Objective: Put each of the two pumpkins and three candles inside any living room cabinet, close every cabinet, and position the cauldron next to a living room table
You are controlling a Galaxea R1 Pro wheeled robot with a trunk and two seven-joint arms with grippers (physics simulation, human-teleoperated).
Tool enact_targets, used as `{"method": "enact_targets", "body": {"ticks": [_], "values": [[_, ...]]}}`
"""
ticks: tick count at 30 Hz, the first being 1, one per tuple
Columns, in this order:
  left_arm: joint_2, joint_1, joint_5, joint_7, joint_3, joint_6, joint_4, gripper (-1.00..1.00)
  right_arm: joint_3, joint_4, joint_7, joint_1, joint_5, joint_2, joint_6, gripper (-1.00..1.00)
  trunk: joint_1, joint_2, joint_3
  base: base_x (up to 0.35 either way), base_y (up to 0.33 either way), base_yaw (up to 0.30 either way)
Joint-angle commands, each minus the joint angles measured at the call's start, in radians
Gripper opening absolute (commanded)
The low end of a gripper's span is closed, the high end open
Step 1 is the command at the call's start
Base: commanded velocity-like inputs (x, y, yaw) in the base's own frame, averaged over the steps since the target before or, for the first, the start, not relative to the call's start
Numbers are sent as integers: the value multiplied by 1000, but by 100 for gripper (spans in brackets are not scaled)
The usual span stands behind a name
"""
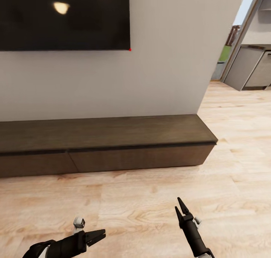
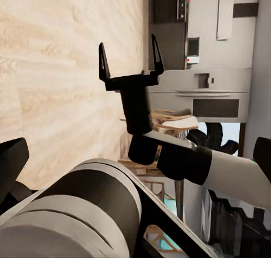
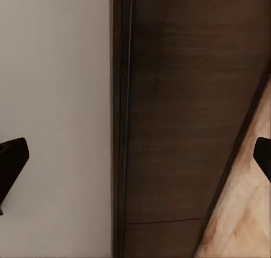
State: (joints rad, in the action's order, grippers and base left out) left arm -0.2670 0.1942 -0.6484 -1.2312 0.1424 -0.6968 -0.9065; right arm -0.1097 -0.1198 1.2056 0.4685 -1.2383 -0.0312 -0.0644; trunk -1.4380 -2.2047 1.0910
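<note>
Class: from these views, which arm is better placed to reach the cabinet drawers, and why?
Right, probably. Its tool points at the cabinet; the left tool points sideways across the floor.

Matt dark wood cabinet; pale, perhaps satin, plank floor.

No text, label, brand, number or sign can be read anywhere: the dark wall screen is blank, and the cabinet fronts carry no markings.

Even, soft indoor light; a lamp's glare spots the dark screen (wrist views slightly blurred).
</note>
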Motion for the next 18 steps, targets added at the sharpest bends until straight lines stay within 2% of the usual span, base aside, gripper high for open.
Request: {"method": "enact_targets", "body": {"ticks": [1,18], "values": [[-2,1,-8,1,3,-9,1,100,-8,3,3,1,5,0,-7,100,0,0,1,326,0,0],[-1,1,-8,-1,3,-9,3,100,-8,9,3,1,5,1,-8,100,0,0,1,335,0,0]]}}
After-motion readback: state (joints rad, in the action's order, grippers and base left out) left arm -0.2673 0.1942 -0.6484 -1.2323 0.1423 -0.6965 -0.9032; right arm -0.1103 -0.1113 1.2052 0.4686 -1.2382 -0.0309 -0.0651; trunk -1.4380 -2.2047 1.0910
